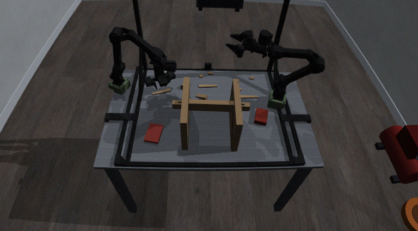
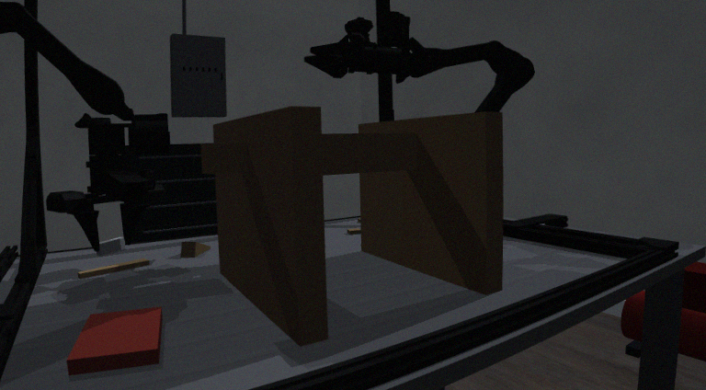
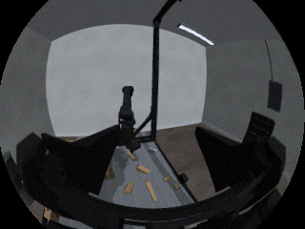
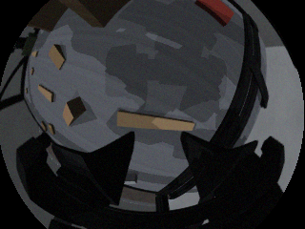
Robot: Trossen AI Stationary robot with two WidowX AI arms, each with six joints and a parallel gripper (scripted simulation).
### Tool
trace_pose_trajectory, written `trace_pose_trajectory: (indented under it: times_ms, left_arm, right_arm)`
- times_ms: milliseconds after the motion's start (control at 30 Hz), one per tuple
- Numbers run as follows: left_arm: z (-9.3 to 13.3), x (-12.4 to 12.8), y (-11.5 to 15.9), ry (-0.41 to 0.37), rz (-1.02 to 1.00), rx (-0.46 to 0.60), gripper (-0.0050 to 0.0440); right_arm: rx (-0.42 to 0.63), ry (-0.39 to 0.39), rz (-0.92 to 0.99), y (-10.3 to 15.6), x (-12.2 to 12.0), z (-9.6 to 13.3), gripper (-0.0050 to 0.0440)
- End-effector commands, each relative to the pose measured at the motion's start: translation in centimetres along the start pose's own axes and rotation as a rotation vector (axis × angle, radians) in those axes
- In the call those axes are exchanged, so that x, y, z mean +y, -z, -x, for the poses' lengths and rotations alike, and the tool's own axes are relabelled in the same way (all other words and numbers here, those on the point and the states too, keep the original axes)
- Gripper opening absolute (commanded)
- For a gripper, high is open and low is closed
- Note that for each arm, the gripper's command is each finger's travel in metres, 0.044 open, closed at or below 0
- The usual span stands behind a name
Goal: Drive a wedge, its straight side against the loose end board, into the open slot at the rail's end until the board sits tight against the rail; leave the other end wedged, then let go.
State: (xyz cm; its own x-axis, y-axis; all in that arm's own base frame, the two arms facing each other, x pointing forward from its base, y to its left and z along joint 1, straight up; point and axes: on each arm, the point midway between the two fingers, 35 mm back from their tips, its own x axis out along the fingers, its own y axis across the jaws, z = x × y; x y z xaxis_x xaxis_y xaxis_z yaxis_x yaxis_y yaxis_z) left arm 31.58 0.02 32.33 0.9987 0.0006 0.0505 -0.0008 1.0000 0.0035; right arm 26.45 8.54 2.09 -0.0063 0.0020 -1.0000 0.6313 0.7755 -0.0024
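A wooden frame stands mid-table: two upright end boards (image 1: 184,113) (image 1: 236,114) joined by a rail (image 1: 210,105) whose ends stick out past both boards. I cannot tell which board is loose. My right gripper (image 1: 153,83) is open and empty, low over the table next to a long wedge (image 1: 161,91). In the right wrist view the wedge (image 4: 155,121) lies flat just beyond the fingertips, apart from them. My left gripper (image 1: 234,44) is open and empty, high in the air behind the frame and pointing sideways; it also shows in the exterior view (image 2: 317,60).
More wedges lie behind the rail (image 1: 207,85) (image 1: 201,96) and beside the far board (image 1: 249,96), with small pieces near the back edge (image 1: 210,73). Two red blocks (image 1: 153,133) (image 1: 261,115) lie on the table. A black frame (image 1: 209,163) and two posts ring the work area.
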Motion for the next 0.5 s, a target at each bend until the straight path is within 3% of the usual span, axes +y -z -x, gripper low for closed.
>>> trace_pose_trajectory:
  times_ms: [0, 467]
  left_arm:
    - [0.0, 0.0, 0.0, 0.001, 0.004, 0.001, 0.044]
    - [0.0, 0.0, 0.0, 0.001, 0.004, 0.001, 0.044]
  right_arm:
    - [-0.006, -0.003, -0.181, -0.2, 0.6, 0.2, 0.0264]
    - [-0.005, -0.005, -0.916, -0.3, 1.9, 0.1, 0.0264]
